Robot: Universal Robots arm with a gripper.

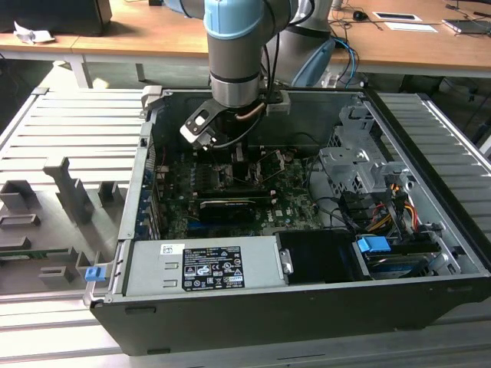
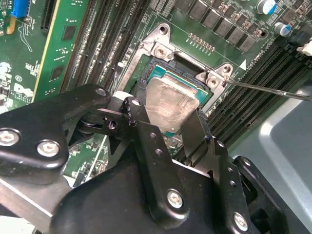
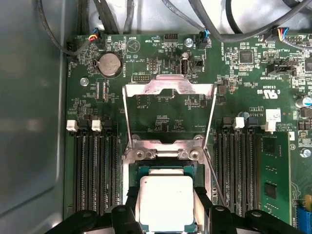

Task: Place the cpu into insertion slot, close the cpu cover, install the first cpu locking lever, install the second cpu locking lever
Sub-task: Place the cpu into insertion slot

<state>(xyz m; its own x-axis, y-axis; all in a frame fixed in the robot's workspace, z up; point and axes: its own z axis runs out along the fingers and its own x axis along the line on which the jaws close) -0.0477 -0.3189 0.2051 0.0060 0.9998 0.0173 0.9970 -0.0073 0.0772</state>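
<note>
Gripper (image 3: 166,208) reaching down inside an open computer case (image 1: 253,314).
The cpu (image 3: 166,195) lies between its fingers, touching both, directly over the insertion slot (image 3: 129,171). The cpu cover (image 3: 169,87) stands raised just beyond the fingertips. Memory slots (image 3: 95,170) flank the gripper on both sides.

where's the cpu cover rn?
In the first wrist view the cpu cover is flipped open, hinged right beside the cpu, its frame reaching toward the coin battery.
</note>
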